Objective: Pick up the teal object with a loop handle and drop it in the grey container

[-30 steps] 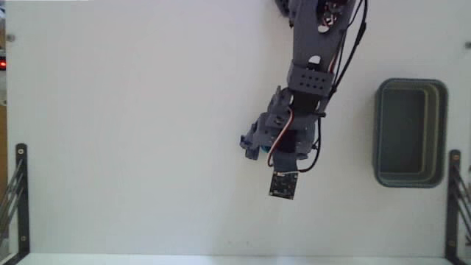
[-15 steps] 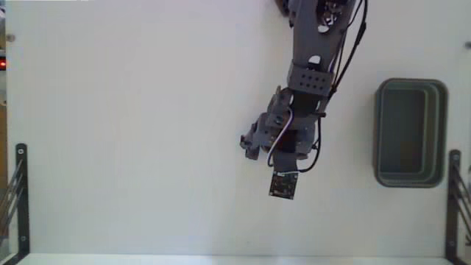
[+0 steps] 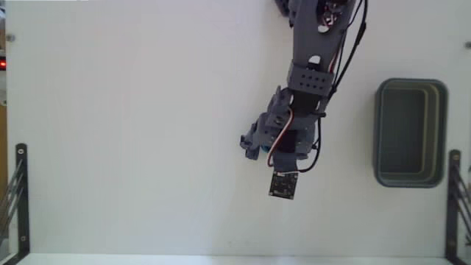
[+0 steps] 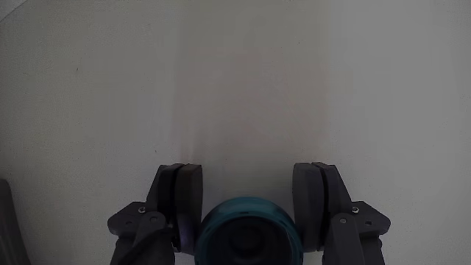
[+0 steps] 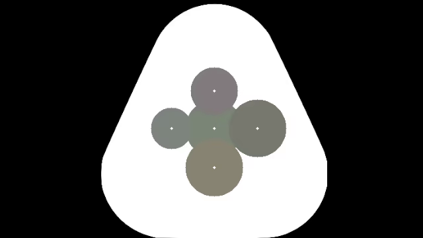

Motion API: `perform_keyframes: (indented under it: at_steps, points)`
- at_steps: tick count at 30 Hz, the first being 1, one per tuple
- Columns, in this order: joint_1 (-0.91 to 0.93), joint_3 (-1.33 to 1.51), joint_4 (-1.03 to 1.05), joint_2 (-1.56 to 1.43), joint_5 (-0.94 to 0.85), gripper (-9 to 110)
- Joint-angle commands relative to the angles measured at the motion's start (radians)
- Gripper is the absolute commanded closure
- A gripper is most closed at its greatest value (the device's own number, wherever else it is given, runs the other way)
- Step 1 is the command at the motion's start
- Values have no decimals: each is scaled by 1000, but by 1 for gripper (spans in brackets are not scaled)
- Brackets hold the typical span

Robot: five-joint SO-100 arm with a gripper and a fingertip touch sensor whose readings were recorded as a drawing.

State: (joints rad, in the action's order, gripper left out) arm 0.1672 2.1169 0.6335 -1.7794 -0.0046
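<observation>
In the wrist view the teal object with a loop handle (image 4: 249, 234) shows as a round teal piece at the bottom edge, pressed between the two dark fingers (image 4: 182, 202) of my gripper (image 4: 249, 180); its loop is not visible. In the fixed view the gripper (image 3: 255, 147) hangs over the middle of the white table, and only a teal sliver (image 3: 254, 154) peeks out under it. The grey container (image 3: 444, 132) stands at the right edge, well to the right of the gripper, and looks empty.
The arm (image 3: 313, 66) reaches down from the top of the fixed view. Black metal brackets stand at the lower left (image 3: 20, 191) and lower right (image 3: 453, 199) table edges. The white table (image 3: 132, 132) is bare to the gripper's left.
The arm and gripper hold nearly the same pose. The teal sliver under the gripper vanished half a second ago and shows again now.
</observation>
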Motion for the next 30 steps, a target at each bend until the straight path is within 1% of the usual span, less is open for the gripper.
perform_keyframes:
  at_steps: [1,30]
  points:
    - [10,6,-6,-22,5,40]
    - [10,-230,281,-73,5,40]
